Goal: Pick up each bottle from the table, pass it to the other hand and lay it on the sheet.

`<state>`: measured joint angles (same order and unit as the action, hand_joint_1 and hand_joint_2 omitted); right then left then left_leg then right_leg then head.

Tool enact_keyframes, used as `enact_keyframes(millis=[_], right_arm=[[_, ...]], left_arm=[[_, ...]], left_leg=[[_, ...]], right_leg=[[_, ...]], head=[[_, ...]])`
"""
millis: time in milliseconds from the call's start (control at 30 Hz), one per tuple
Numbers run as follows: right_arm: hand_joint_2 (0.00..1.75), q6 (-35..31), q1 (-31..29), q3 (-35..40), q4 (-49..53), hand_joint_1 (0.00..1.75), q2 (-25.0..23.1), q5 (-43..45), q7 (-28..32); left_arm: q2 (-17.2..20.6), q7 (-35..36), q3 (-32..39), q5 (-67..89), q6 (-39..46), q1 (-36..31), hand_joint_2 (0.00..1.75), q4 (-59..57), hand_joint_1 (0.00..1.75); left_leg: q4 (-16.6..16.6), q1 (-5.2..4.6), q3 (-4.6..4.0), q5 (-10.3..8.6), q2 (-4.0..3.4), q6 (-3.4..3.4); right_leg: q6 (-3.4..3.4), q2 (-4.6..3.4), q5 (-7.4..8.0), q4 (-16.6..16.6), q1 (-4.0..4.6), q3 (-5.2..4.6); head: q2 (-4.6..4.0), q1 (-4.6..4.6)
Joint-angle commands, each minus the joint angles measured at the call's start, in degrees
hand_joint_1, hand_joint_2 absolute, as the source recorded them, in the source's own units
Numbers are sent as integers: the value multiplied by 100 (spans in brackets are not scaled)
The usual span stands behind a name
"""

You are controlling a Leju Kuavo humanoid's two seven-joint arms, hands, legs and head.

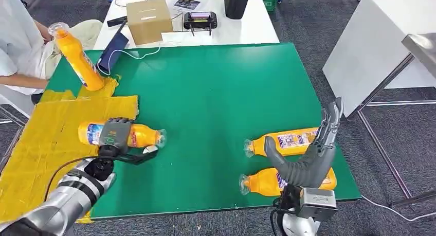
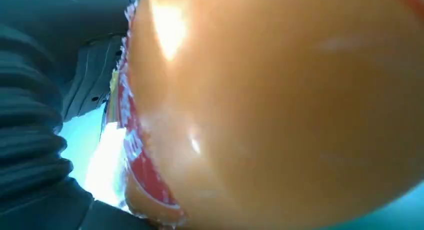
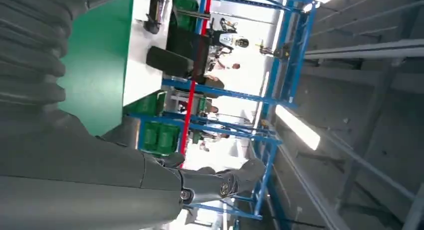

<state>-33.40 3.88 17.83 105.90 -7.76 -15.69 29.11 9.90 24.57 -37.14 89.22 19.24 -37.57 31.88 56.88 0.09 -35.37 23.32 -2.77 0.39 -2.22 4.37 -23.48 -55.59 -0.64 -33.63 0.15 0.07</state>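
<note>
Left hand clamps orange plastic juice bottle at 9 o'clock; lower flat onto yellow sheet. Right hand empty, fingers apart.

A wide stretch of bare green tabletop is lying open between the yellow sheet and two orange plastic bottles crowding the right edge.
</note>
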Motion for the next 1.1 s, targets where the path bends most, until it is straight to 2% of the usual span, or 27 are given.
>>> enact_keyframes(millis=[33, 100, 300, 467, 500, 533, 567, 633, 700, 800, 1033, 1100], right_arm=[[175, -53, -236, 187, -248, 0, 191, -1, -34], [175, -55, -236, 187, -247, 0, 195, -3, -34], [175, -72, -297, 286, -425, 0, 234, -132, -120], [175, -40, -332, 314, -540, 0, 262, -237, -202], [175, -26, -329, 304, -548, 0, 279, -257, -222], [175, -10, -325, 293, -548, 0, 289, -279, -241], [175, 4, -320, 281, -548, 0, 295, -292, -251], [175, 43, -330, 275, -560, 0, 316, -301, -270], [175, 90, -349, 271, -596, 0, 311, -331, -303], [175, 191, -374, 279, -679, 0, 311, -379, -376], [175, 245, -378, 275, -769, 0, 318, -434, -413], [175, 268, -368, 282, -782, 0, 341, -469, -437]], left_arm=[[-101, -3, 471, 9, -108, -411, 175, -1213, 175], [-118, 2, 474, 14, -112, -409, 175, -1212, 175], [46, 225, 1096, 68, -329, -356, 175, -1411, 175], [103, 178, 1388, 59, -353, -247, 175, -1416, 175], [57, 42, 1538, -5, -354, -210, 175, -1403, 73], [24, -44, 1588, 31, -339, -183, 175, -1381, 0], [-14, -157, 1623, 78, -304, -158, 175, -1359, 0], [-125, -268, 1660, 70, -403, -156, 175, -1371, 0], [-205, -312, 1705, 78, -477, -130, 175, -1338, 0], [-271, -363, 1784, 63, -420, -77, 175, -1267, 0], [-297, -487, 1901, 78, -147, -31, 175, -1175, 0], [-336, -664, 2037, 43, 207, 23, 175, -1068, 0]], left_leg=[[-4, 3, 19, 4, 2, -2], [-2, 5, 21, 5, 6, -2], [-2, 10, 43, 12, -5, -6], [-10, 6, 53, 9, -9, -4], [-15, 8, 65, 10, -4, -6], [-11, 3, 58, 7, -6, -4], [-12, 7, 67, 10, -5, -5], [-11, 1, 57, 3, 5, -3], [-15, 4, 71, 6, 14, -3], [-14, 1, 70, 5, 10, -2], [-13, 1, 74, 5, 13, -4], [-14, 3, 78, 6, 19, -4]], right_leg=[[4, -28, 0, 6, -1, 17], [5, -30, -2, 6, -1, 22], [11, -65, -3, 7, 1, 40], [9, -56, 0, 10, 0, 49], [12, -66, -2, 14, 0, 61], [8, -48, -1, 10, -2, 53], [11, -63, -1, 12, 0, 64], [6, -27, -3, 7, -4, 57], [9, -50, -3, 14, -5, 71], [7, -37, -3, 12, -8, 71], [8, -35, -3, 11, -11, 75], [10, -42, -5, 13, -11, 81]], head=[[0, 2], [0, 0], [0, 2], [0, 2], [0, 2], [0, 0], [0, 2], [0, 2], [0, 0], [0, 2], [0, 0], [0, 2]])
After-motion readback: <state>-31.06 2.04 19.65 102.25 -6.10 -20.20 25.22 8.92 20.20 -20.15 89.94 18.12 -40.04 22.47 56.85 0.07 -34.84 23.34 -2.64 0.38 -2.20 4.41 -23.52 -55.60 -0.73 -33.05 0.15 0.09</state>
